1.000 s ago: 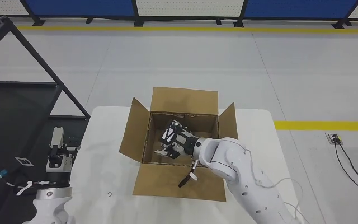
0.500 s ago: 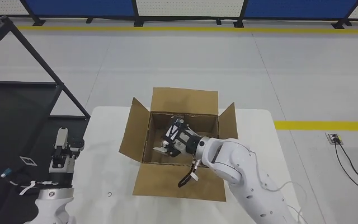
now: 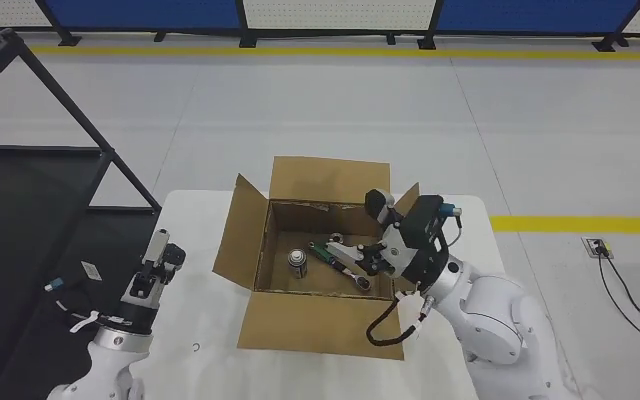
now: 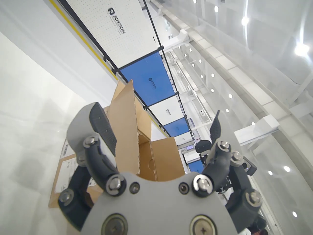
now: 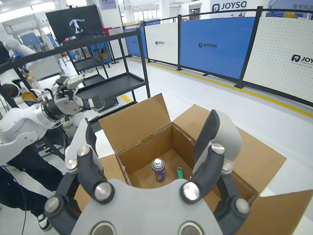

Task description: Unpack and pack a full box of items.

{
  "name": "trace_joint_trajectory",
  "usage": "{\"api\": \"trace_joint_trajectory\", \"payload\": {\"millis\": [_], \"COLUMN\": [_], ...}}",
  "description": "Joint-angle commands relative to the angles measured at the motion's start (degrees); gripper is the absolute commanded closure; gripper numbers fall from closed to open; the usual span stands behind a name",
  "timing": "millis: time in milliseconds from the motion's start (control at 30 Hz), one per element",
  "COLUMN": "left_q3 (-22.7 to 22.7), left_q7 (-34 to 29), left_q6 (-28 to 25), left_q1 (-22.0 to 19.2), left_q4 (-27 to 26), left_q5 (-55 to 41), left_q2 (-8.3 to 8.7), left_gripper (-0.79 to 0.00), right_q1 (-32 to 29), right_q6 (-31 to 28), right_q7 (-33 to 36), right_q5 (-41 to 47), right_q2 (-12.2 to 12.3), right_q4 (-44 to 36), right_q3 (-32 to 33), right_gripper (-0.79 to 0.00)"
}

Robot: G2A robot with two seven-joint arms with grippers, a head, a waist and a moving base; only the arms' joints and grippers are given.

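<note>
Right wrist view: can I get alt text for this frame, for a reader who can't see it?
The right gripper, fingers open, hangs over an open cardboard box that holds an upright spray can and a green-handled tool beside it. Farther off, the left gripper sits in front of a black shelf rack.

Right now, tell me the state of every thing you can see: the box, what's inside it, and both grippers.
Cardboard box: open, flaps spread outward.
Spray can: upright on the box floor.
Wrench: lying flat on the box floor, apart from the can.
Left gripper: open, empty, off to the side of the box.
Right gripper: open, empty, above the box.
</note>
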Motion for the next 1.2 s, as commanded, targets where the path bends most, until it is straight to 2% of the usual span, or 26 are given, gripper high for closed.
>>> {"api": "trace_joint_trajectory", "payload": {"millis": [0,667,800,1000,1100,1167], "left_q3": [-0.8,-0.9,0.3,1.7,1.9,1.9], "left_q7": [-2.3,-2.4,-2.7,-4.2,-4.8,-5.0], "left_q6": [-1.8,-2.0,-1.9,-1.3,-1.2,-1.4], "left_q1": [0.4,0.5,-0.3,-2.3,-2.9,-3.2], "left_q4": [-0.1,-0.1,-0.1,0.7,1.2,1.4], "left_q5": [0.4,0.4,0.5,0.9,0.9,0.9], "left_q2": [0.25,0.28,0.37,0.62,0.77,0.86], "left_gripper": [-0.785,-0.785,-0.785,-0.785,-0.785,-0.785], "right_q1": [0.2,-0.1,-1.4,-3.7,-5.3,-6.2], "right_q6": [0.0,0.1,0.6,1.5,3.1,4.3], "right_q7": [0.1,-0.5,-1.7,-1.5,1.9,1.9], "right_q5": [-0.1,0.1,0.2,4.9,11.3,15.3], "right_q2": [0.0,0.0,0.2,0.8,1.2,1.4], "right_q4": [0.1,-0.1,-0.8,-3.3,-3.9,-4.1], "right_q3": [-0.2,-0.3,0.0,4.1,6.8,9.4], "right_gripper": [-0.785,-0.785,-0.785,-0.785,-0.785,-0.785]}}
